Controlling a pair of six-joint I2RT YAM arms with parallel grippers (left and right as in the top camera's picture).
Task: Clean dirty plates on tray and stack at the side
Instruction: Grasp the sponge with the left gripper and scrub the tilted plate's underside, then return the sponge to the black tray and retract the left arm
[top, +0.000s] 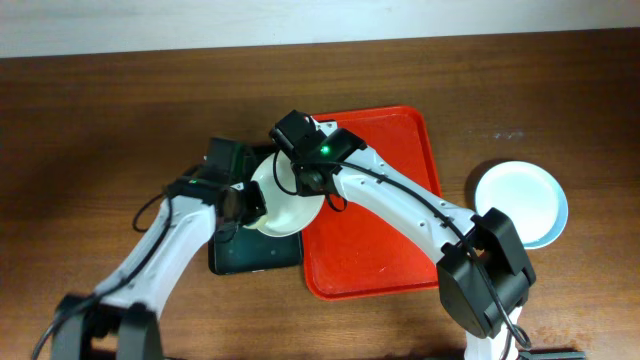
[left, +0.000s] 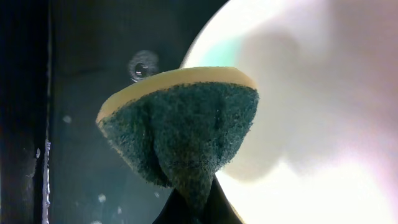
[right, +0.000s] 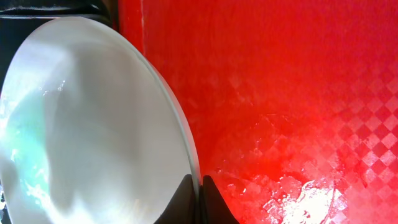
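Right claw (right: 199, 190) clamps the rim of the white plate (right: 93, 124), tilted beside the red tray (right: 280, 93); left claw (left: 194, 202) pinches a green sponge (left: 186, 124) before the plate's face.

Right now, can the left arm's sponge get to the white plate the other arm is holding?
Probably yes. The left gripper pinches the sponge right beside the white plate, which the right gripper holds by its rim. Nothing shows between sponge and plate.
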